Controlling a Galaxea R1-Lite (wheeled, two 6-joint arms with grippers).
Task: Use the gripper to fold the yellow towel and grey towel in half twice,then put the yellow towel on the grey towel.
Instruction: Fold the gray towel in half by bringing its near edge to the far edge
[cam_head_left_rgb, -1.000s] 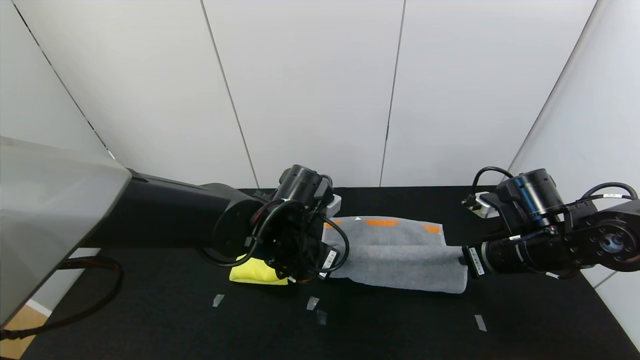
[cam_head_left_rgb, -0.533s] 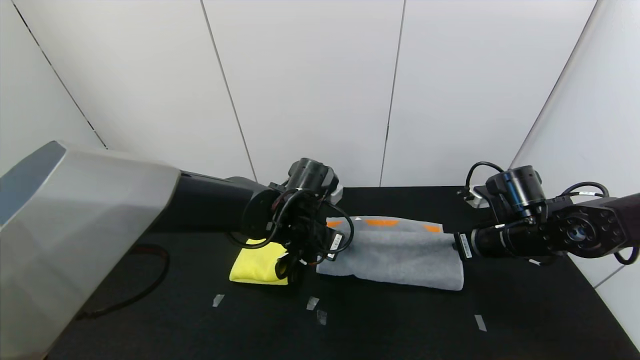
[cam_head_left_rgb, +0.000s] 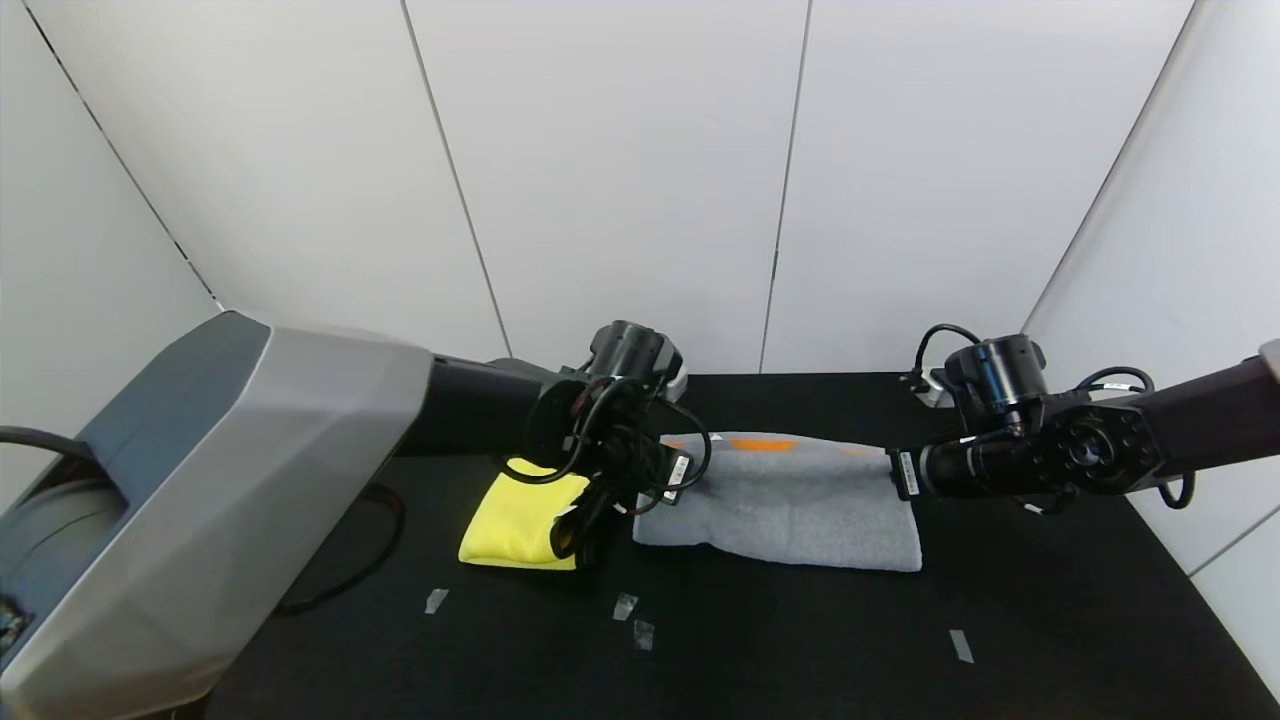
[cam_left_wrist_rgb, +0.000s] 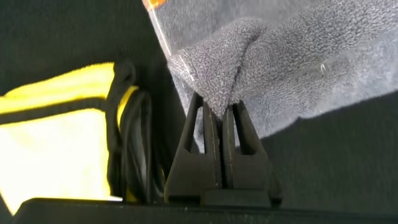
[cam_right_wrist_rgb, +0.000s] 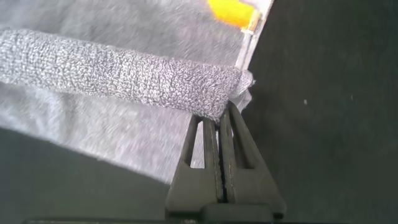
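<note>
On the desk (cam_head_left_rgb: 1050, 620), left gripper (cam_left_wrist_rgb: 216, 115) and right gripper (cam_right_wrist_rgb: 222, 115) each pinch a grey towel (cam_head_left_rgb: 790, 505) corner, having carried the near edge farther back; yellow towel (cam_head_left_rgb: 515, 520) waits folded alongside.

White panel walls (cam_head_left_rgb: 620, 170) fill the upper half of the frame, split by thin dark seams that run down from the top edge. Another pale panel (cam_head_left_rgb: 1190, 240) angles in along the right side, closing a corner in the upper right. Below them, a black, matte surface (cam_head_left_rgb: 800, 640) spreads across the lower half of the frame. A few small pale tape strips (cam_head_left_rgb: 625, 605) sit on it toward the bottom centre, with one more (cam_head_left_rgb: 960, 645) at lower right. The light is even and soft, casting no hard shadows.
</note>
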